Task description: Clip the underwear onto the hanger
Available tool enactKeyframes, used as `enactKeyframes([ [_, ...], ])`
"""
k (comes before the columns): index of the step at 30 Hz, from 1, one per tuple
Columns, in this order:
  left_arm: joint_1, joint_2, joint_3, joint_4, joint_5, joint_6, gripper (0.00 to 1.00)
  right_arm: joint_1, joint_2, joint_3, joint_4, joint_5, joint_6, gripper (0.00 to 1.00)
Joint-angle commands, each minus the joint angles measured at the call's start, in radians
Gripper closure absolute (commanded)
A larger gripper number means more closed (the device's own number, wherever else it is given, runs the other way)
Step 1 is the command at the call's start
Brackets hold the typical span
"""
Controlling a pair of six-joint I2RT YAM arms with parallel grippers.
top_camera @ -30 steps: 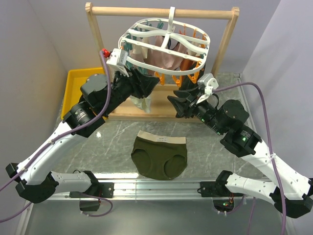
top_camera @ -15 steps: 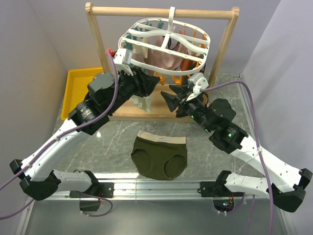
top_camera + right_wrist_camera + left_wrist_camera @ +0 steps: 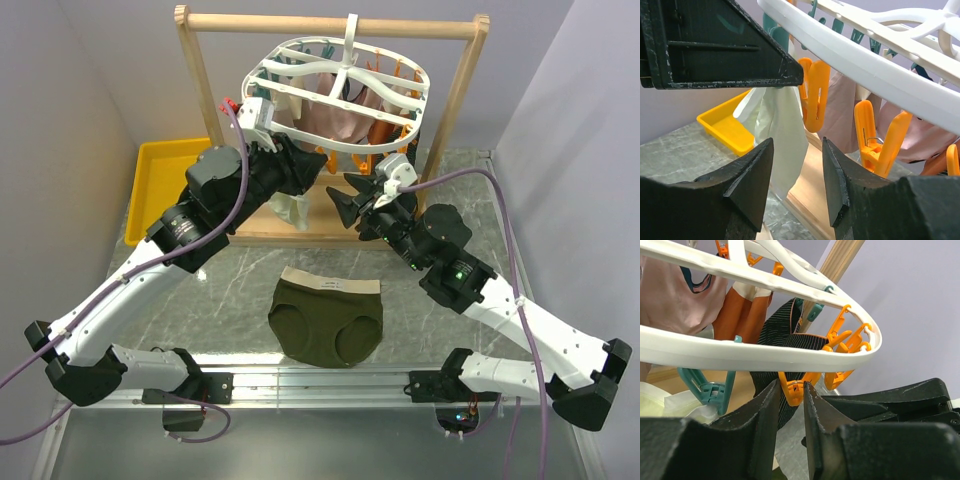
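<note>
Fingers (image 3: 760, 412) of the left gripper (image 3: 790, 385) stand close together under the front rim of the hanger (image 3: 755, 357), flanking an orange clip (image 3: 792, 392) that hangs from it. They look to touch its sides, but whether they squeeze it I cannot tell. A teal clip (image 3: 710, 390) hangs just left of them, and a black striped garment (image 3: 782, 335) hangs behind the orange one. The right gripper (image 3: 797, 145) is released, its fingers (image 3: 752, 172) apart with nothing between them, below the hanger's rim and near other orange clips (image 3: 815, 95). A pale cloth (image 3: 782, 125) hangs beyond the gap. Seen from above, both grippers reach up under the hanger's near side, and the hanger hangs by its hook from the wooden rail (image 3: 330, 25). The underwear (image 3: 328, 318) lies flat on the table (image 3: 220, 285) between the two arms, waistband away from the bases, well apart from both grippers and the hanger. A yellow tray (image 3: 150, 150) sits at the far left
</note>
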Motion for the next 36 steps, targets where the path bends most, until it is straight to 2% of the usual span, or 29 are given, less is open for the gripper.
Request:
enactKeyframes([
  [1,-0.003,0.001,0.044,0.054,-0.021,0.002,0.70,-0.002,0.007,0.013,0.070,0.011,-0.015,0.49],
  [11,-0.005,0.020,0.054,0.057,-0.033,0.010,0.74,-0.032,0.047,0.050,0.078,-0.001,-0.022,0.48],
  [20,-0.003,0.021,0.058,0.048,-0.029,0.013,0.91,-0.065,0.072,0.076,0.098,0.002,-0.022,0.47],
  [28,-0.003,0.018,0.053,0.040,-0.015,0.011,0.93,-0.073,0.088,0.091,0.102,-0.030,-0.035,0.47],
  [31,-0.005,0.018,0.053,0.038,-0.007,0.011,0.93,-0.071,0.096,0.095,0.096,-0.049,-0.036,0.50],
  [36,-0.003,0.012,0.048,0.037,0.019,0.010,0.92,-0.071,0.101,0.102,0.090,-0.065,-0.044,0.61],
])
